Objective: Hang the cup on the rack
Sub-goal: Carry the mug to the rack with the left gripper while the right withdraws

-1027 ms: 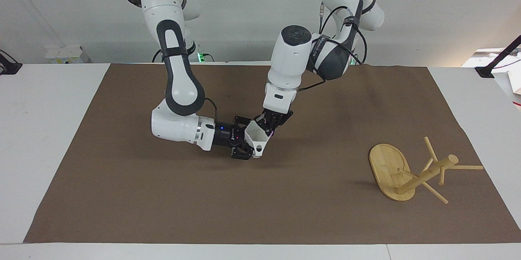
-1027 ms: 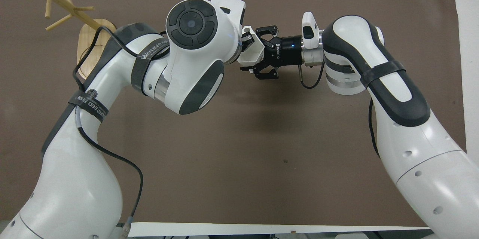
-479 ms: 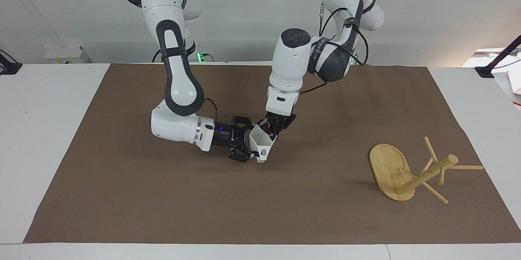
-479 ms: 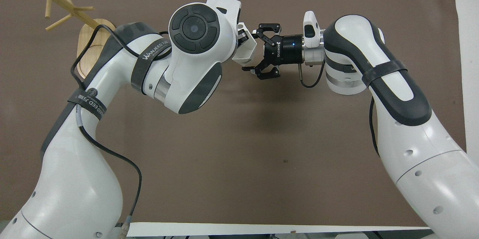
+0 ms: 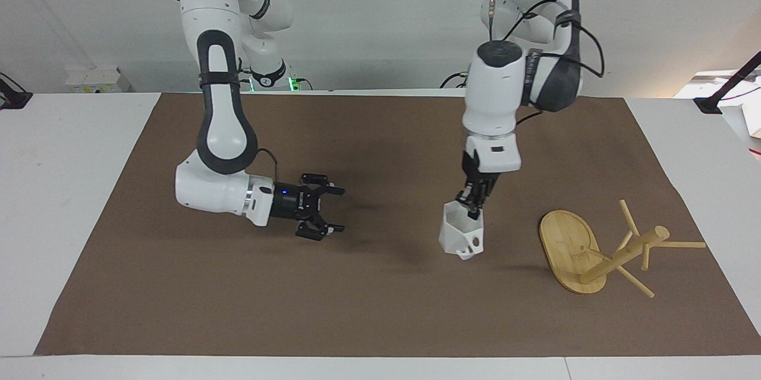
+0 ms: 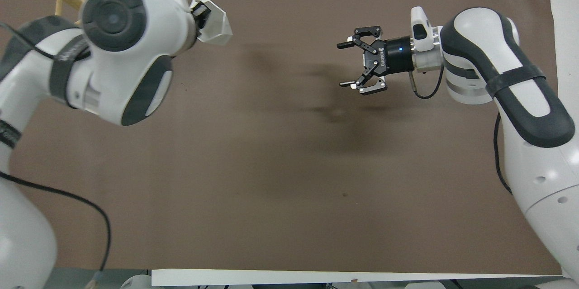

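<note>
Just one cup (image 5: 461,234), one rack (image 5: 572,249).

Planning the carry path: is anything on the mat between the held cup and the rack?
No. In the facing view only bare brown mat separates the cup, held by the left tool, from the rack.

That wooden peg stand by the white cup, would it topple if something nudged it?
Possibly, though the rack stands upright, its oval base flat on the brown mat. Thin pegs likely snag easily. The cup, held by the left gripper, could jolt it.
</note>
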Motion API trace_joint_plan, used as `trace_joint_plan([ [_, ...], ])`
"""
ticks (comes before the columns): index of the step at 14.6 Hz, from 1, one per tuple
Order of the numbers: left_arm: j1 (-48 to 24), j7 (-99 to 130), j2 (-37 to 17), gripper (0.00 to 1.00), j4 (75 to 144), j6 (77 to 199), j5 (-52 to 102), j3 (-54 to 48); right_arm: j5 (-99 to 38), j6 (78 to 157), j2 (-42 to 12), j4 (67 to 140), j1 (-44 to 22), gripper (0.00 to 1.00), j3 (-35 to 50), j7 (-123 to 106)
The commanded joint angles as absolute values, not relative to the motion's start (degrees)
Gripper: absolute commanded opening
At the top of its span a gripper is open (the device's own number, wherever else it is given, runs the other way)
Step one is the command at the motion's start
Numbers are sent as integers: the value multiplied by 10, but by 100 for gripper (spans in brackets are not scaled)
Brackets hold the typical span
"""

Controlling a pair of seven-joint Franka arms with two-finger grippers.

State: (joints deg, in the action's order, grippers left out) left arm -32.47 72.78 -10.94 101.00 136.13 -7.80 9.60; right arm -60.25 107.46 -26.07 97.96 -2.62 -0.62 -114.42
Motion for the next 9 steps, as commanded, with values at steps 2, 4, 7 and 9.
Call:
trace_joint_plan([
  [2, -266, 679, 18, 0, 1256, 1586, -89, 89, -371, 1059, -174, 986, 11, 100, -11, -871],
  [4, -232, 644, 29, 0, 1303, 1656, -90, 88, -282, 1048, -129, 977, 16, 100, -13, -794],
  [7, -212, 613, 6, 0, 1301, 1665, -91, 87, -141, 971, -97, 954, 26, 100, -14, -653],
  [9, -199, 598, -3, 0, 1300, 1673, -91, 86, -64, 933, -91, 896, 24, 100, -12, -550],
])
